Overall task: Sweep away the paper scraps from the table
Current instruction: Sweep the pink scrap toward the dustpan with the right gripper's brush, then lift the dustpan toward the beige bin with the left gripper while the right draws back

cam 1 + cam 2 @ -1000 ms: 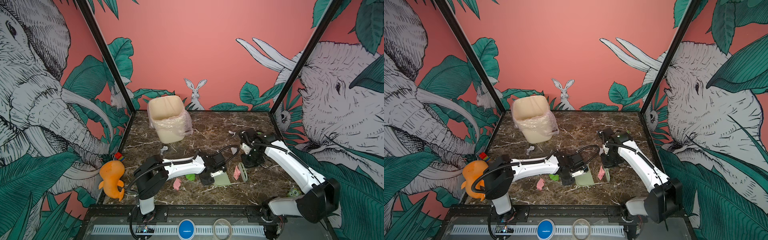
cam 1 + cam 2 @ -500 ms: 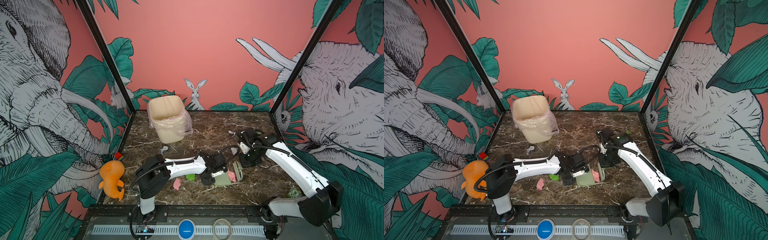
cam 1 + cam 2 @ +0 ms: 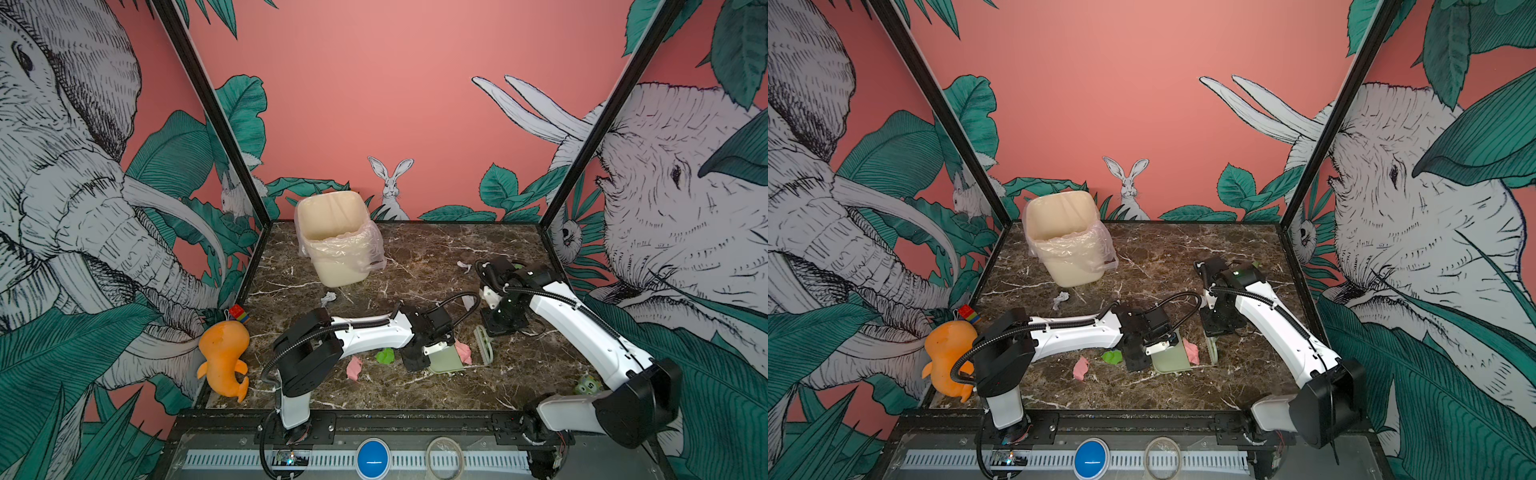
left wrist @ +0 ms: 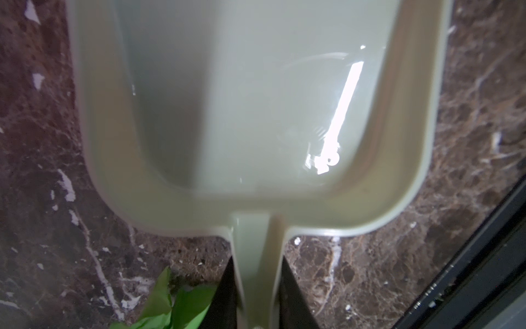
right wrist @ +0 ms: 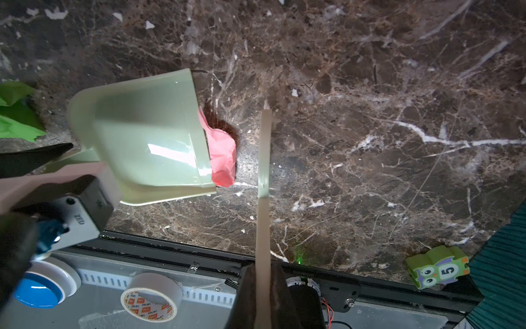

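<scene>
The left gripper [image 4: 257,296] is clamped on the handle of the pale green dustpan [image 4: 256,114], which rests on the table [image 3: 519,374]. The right gripper [image 5: 263,296] is clamped on the handle of the brush [image 5: 263,159]. One pink paper scrap [image 5: 220,153] lies at the dustpan mouth, between dustpan and brush. A green scrap [image 3: 385,355] and a second pink scrap [image 3: 354,368] lie beside the left arm. A white scrap [image 3: 328,297] lies near the bin [image 3: 336,274].

A lined cream bin [image 3: 340,272] stands upright; an orange plush [image 3: 224,357] lies leftward.
</scene>
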You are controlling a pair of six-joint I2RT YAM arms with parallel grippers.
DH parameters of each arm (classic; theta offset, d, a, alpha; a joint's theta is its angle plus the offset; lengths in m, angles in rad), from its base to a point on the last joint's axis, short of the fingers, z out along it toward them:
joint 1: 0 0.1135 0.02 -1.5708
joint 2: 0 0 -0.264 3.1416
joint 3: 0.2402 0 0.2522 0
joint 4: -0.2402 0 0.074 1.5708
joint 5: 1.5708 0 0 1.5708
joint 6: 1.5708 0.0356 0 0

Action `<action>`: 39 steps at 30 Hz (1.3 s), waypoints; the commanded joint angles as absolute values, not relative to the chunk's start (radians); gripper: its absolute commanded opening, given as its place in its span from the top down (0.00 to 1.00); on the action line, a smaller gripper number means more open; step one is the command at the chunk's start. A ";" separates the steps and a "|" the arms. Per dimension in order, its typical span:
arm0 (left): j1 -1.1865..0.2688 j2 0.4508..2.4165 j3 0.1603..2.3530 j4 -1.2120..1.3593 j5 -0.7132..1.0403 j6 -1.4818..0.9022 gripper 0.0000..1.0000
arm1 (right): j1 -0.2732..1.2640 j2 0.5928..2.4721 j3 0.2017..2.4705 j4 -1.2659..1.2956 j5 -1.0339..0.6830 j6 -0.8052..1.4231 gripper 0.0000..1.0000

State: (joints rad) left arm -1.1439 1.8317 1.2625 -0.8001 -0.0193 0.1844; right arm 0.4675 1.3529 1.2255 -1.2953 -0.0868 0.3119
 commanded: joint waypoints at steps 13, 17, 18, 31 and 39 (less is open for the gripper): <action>-1.149 1.821 1.269 -0.804 -0.017 0.183 0.98 | 0.600 1.314 1.293 -1.174 -0.288 0.445 1.00; -1.148 1.812 1.266 -0.794 -0.020 0.178 0.98 | 0.597 1.290 1.305 -1.227 -0.239 0.436 1.00; -1.149 1.808 1.263 -0.788 -0.020 0.176 0.98 | 0.593 1.283 1.305 -1.240 -0.228 0.431 1.00; -1.143 1.707 1.220 -0.708 -0.015 0.127 0.98 | 0.386 1.166 1.407 -1.414 -0.164 0.319 1.00; -1.101 1.597 1.215 -0.696 0.000 0.061 0.98 | 0.300 1.124 1.348 -1.414 -0.170 0.284 1.00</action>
